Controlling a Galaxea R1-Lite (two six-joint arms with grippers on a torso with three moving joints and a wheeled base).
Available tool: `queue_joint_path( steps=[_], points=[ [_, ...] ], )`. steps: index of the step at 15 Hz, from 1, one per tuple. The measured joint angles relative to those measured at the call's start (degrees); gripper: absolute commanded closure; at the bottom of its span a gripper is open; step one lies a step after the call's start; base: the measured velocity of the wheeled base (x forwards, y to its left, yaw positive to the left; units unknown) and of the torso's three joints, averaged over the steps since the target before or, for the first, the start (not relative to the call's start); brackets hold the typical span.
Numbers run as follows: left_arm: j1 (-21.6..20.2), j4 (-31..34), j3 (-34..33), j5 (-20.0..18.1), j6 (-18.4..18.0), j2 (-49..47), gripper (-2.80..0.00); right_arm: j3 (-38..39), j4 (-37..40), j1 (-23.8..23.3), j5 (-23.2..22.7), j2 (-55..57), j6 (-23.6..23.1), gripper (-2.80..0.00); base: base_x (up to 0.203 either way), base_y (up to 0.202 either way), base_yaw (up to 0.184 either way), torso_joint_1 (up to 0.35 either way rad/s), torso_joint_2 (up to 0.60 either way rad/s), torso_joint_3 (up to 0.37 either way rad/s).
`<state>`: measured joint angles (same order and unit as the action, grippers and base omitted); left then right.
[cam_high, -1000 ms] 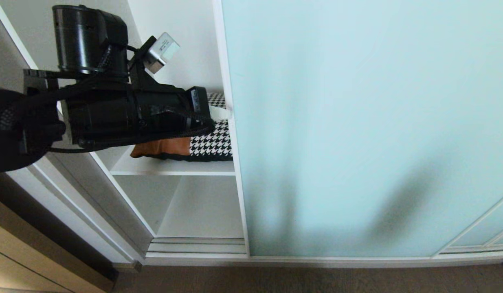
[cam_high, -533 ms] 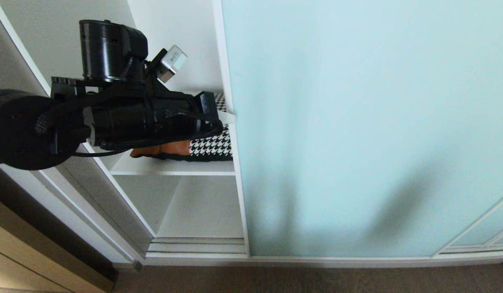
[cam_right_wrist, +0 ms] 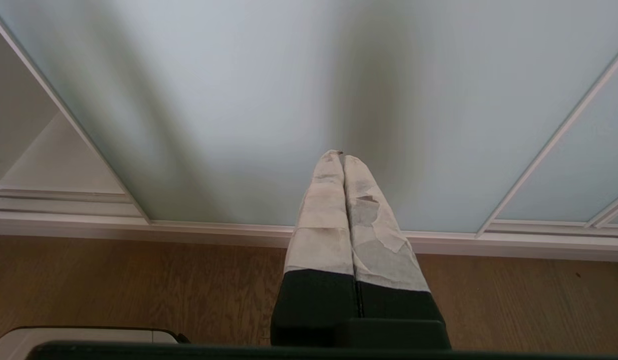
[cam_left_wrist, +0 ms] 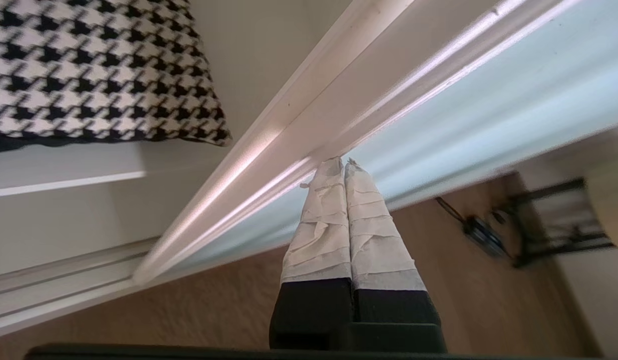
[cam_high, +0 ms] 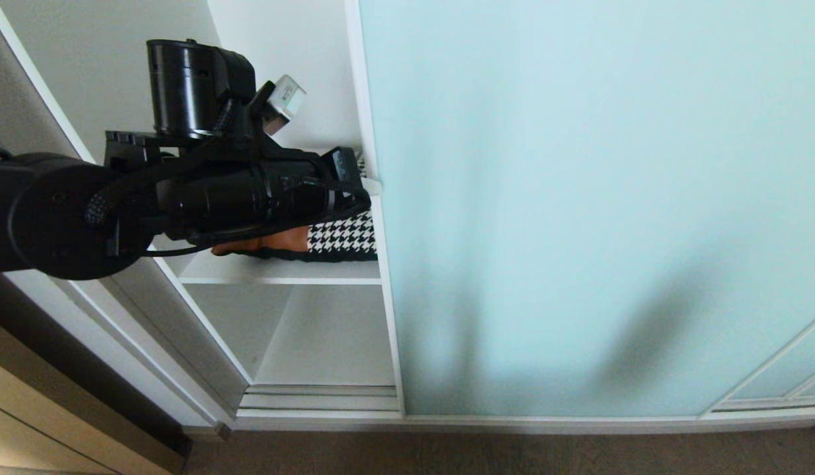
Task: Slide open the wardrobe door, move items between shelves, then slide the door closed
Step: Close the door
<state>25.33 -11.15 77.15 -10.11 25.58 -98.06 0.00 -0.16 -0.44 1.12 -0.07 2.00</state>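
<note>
Head view: left gripper [cam_high: 373, 186] reached across the open bay with its taped fingers clenched together, tips against the vertical frame edge of the sliding wardrobe door [cam_high: 579, 198]. Closed fingers gave a narrow, stiff point, judged suited to pushing the frame sideways rather than gripping it. Door covered most of the wardrobe; only the left bay stood exposed. Cushion [cam_high: 328, 241] lay flat on the upper shelf [cam_high: 275, 272], partly hidden behind the arm, one corner reaching the door frame. Lower shelf [cam_high: 328, 343] held nothing visible.

Left wrist view: fingertips [cam_left_wrist: 334, 170] sat at the door's white frame [cam_left_wrist: 288, 150], holding nothing. Houndstooth cushion panel [cam_left_wrist: 88, 75] rested near the shelf's front edge, apart from the gripper.

Right wrist view: right gripper [cam_right_wrist: 343, 156] hung clenched and empty, facing the frosted glass [cam_right_wrist: 288, 75] above the wooden floor [cam_right_wrist: 138, 285], touching nothing; it looked parked.
</note>
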Motion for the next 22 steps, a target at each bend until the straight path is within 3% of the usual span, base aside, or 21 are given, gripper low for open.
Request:
queue_joint_path(
  steps=[6,13,19,22],
  points=[
    [-0.11,-1.6,-0.28,1.35,-0.11,0.86,0.0,0.0,0.0,0.0,0.0,0.0,0.01,0.0,0.0,0.0,0.0,0.0,0.0,0.0],
    [-0.5,-2.28,-0.92,8.49,-2.93,2.38,0.0,0.0,0.0,0.0,0.02,0.0,0.01,0.0,0.0,0.0,0.0,0.0,0.0,0.0],
    [-1.09,-1.58,-4.75,6.72,-3.83,7.35,0.0,0.0,-0.02,-0.02,0.0,0.0,0.01,0.0,0.0,0.0,0.0,0.0,0.0,0.0],
    [-0.93,0.32,-6.84,-0.88,-3.39,13.12,0.0,0.0,0.0,-0.02,0.02,0.0,0.0,0.0,0.0,0.0,0.0,0.0,0.0,0.0]
  ],
)
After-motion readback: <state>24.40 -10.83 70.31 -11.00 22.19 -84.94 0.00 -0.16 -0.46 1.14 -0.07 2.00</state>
